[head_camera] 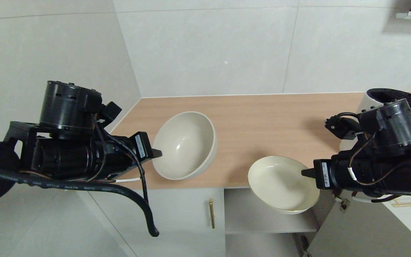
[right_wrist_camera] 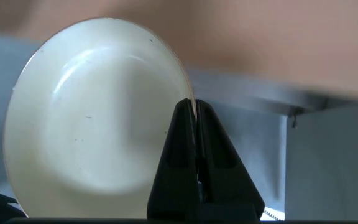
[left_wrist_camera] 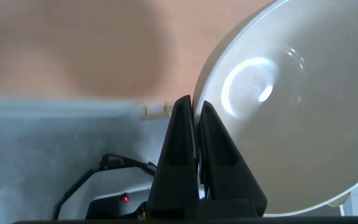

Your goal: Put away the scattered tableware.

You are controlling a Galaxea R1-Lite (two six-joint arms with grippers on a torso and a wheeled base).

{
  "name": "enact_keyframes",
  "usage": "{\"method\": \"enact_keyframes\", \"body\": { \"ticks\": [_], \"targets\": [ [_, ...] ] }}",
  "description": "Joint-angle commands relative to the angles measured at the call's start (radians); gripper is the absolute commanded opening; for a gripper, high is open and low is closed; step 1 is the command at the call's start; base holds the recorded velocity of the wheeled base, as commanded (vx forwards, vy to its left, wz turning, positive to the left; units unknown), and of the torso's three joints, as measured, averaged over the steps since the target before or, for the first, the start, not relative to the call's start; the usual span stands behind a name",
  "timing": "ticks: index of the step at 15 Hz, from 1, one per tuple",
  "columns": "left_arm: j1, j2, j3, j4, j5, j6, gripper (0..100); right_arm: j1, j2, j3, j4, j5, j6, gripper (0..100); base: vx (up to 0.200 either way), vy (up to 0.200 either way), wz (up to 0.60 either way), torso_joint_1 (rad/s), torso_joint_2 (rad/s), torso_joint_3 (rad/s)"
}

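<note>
The wooden counter runs along a tiled wall. Below it is a grey cabinet, and beside its door is an open shelf. A white appliance with a dark top stands at the counter's right end, behind the right arm.

The bowl, pale grey and deep, is tipped on edge with its hollow facing the head camera, over the counter's front left part. The left gripper has its 2 fingers pinched on the bowl's rim; the left wrist view shows one finger on each side of the wall.

The plate, cream and shallow, hangs tilted in front of the counter edge, above the shelf. The right gripper is clamped on its rim.

A gold handle stands upright on the cabinet door.
</note>
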Motion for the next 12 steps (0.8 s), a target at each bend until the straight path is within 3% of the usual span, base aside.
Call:
{"method": "enact_keyframes", "body": {
  "ticks": [1, 12],
  "targets": [
    [0.0, 0.002, 0.0, 0.0, 0.0, 0.0, 0, 0.001, 0.001, 0.0, 0.0, 0.0, -0.001, 0, 0.0, 0.0, 0.0, 0.0, 0.0, 0.0],
    [0.0, 0.01, 0.002, 0.0, -0.002, 0.0, 0, 0.0, 0.039, -0.001, -0.002, -0.009, 0.001, 0, 0.0, 0.0, 0.0, 0.0, 0.0, 0.0]
  ]
}}
